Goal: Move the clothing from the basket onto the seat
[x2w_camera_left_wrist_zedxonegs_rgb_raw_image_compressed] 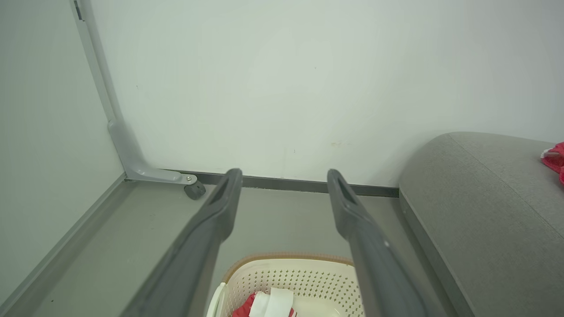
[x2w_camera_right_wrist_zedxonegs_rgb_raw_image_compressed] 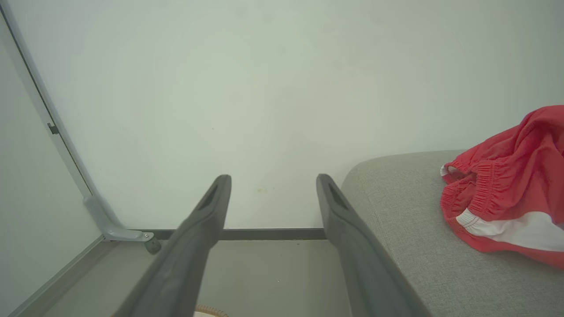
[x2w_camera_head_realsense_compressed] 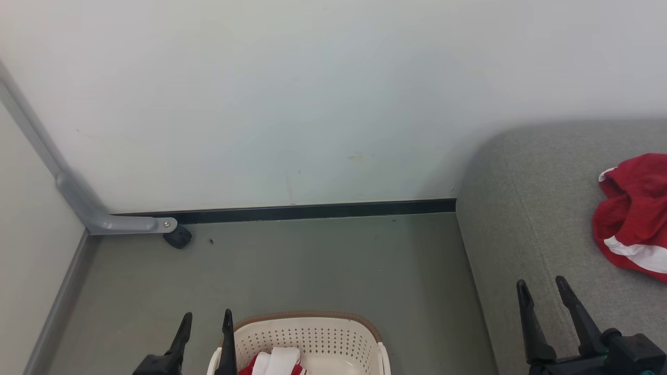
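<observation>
The cream basket (x2w_camera_head_realsense_compressed: 312, 333) (x2w_camera_left_wrist_zedxonegs_rgb_raw_image_compressed: 308, 275) stands on the floor at the bottom middle of the head view, with red and white clothing (x2w_camera_head_realsense_compressed: 279, 362) (x2w_camera_left_wrist_zedxonegs_rgb_raw_image_compressed: 269, 304) inside it. Another red garment with a white stripe (x2w_camera_head_realsense_compressed: 633, 216) (x2w_camera_right_wrist_zedxonegs_rgb_raw_image_compressed: 506, 198) lies on the grey seat (x2w_camera_head_realsense_compressed: 521, 208) (x2w_camera_right_wrist_zedxonegs_rgb_raw_image_compressed: 396, 211) at the right. My left gripper (x2w_camera_head_realsense_compressed: 207, 319) (x2w_camera_left_wrist_zedxonegs_rgb_raw_image_compressed: 284, 176) is open and empty above the basket's left rim. Over the seat's front part, left of the garment, my right gripper (x2w_camera_head_realsense_compressed: 542, 286) (x2w_camera_right_wrist_zedxonegs_rgb_raw_image_compressed: 273, 181) is open and empty too.
A white wall (x2w_camera_head_realsense_compressed: 312, 104) with a dark baseboard runs behind the grey floor (x2w_camera_head_realsense_compressed: 312, 260). A grey metal bracket with a black foot (x2w_camera_head_realsense_compressed: 177, 237) sits in the left corner beside a side panel. Open floor lies between basket and wall.
</observation>
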Controlling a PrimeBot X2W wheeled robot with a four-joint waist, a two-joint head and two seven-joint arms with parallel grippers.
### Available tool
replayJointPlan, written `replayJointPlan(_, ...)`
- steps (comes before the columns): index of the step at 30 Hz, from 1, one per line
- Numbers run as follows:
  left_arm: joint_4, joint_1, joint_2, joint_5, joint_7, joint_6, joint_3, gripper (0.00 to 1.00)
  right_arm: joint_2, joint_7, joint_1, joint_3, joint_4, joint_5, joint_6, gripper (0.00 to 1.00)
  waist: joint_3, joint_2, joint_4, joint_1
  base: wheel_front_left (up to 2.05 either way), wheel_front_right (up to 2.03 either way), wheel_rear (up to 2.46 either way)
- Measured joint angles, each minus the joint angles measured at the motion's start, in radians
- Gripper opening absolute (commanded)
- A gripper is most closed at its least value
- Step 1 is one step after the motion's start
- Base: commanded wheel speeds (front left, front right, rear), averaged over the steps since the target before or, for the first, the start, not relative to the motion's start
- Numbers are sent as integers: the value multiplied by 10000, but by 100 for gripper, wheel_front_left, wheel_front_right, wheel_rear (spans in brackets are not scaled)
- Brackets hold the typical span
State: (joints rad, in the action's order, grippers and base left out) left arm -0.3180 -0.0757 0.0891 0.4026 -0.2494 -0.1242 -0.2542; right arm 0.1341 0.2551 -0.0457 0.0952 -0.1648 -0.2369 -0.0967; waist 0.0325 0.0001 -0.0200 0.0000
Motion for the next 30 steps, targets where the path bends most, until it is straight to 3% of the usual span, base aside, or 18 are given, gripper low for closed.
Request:
replayJointPlan(20, 117, -68, -244, -451, 0, 0, 151, 100, 44, -265, 144, -31, 907, -2, 59, 100, 580, 0, 41, 0, 0, 0, 0)
replayJointPlan(30, -646, -553, -320, -635, 299, 0, -552, 100, 159, -485, -262, -6, 1682, -2, 58, 100, 1469, 0, -67, 1, 0, 0, 0)
